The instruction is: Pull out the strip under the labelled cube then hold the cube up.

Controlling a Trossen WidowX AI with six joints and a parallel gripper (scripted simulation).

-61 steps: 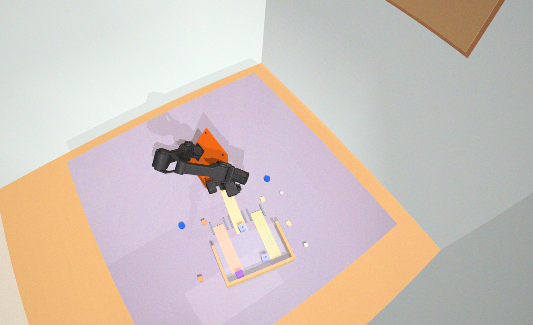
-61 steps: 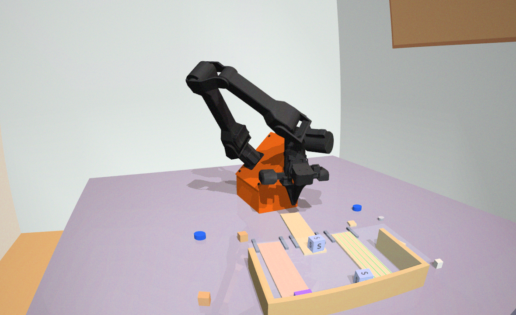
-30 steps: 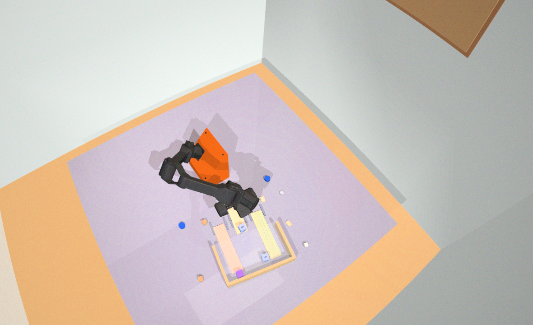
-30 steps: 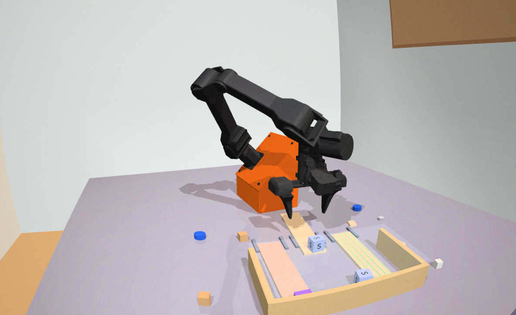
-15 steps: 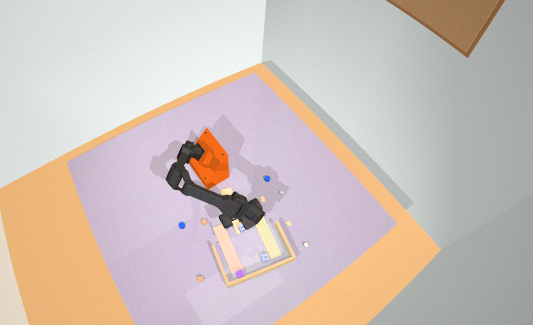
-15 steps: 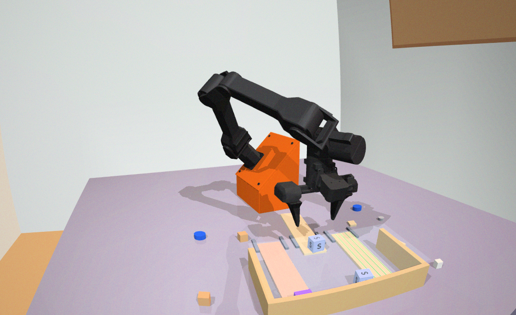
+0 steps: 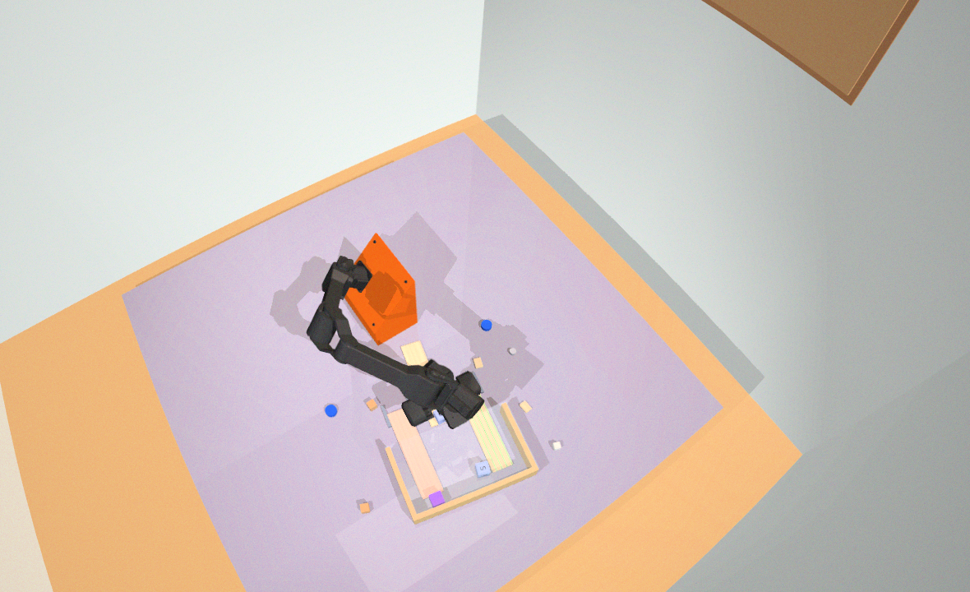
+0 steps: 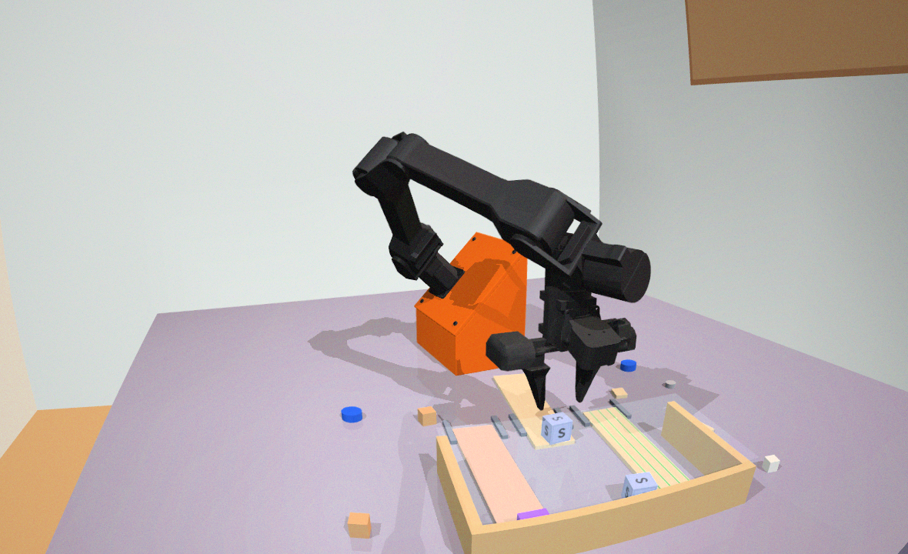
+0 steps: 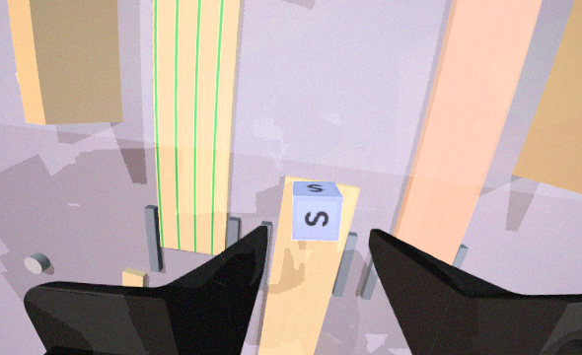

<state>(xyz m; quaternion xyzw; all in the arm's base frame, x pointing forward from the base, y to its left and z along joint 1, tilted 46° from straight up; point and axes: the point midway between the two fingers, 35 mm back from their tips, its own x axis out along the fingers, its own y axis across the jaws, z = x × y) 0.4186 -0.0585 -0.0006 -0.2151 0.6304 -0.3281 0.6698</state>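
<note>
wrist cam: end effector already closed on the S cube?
No. The fingers stand apart on either side of the plain strip, short of the S cube, which rests untouched on the strip's end.

The black arm point(image 8: 485, 196) rises from its base, bends sharply at the elbow, and then reaches forward and downward. At the wrist the last part turns so that the gripper point(image 8: 559, 394) points almost straight down. Its two dark, pointed fingers are partly open, with a clear gap between them, and nothing is held in this gap. In the wrist view both fingers enter from the lower edge, one at each side, and the tips stay apart and point ahead.
</note>
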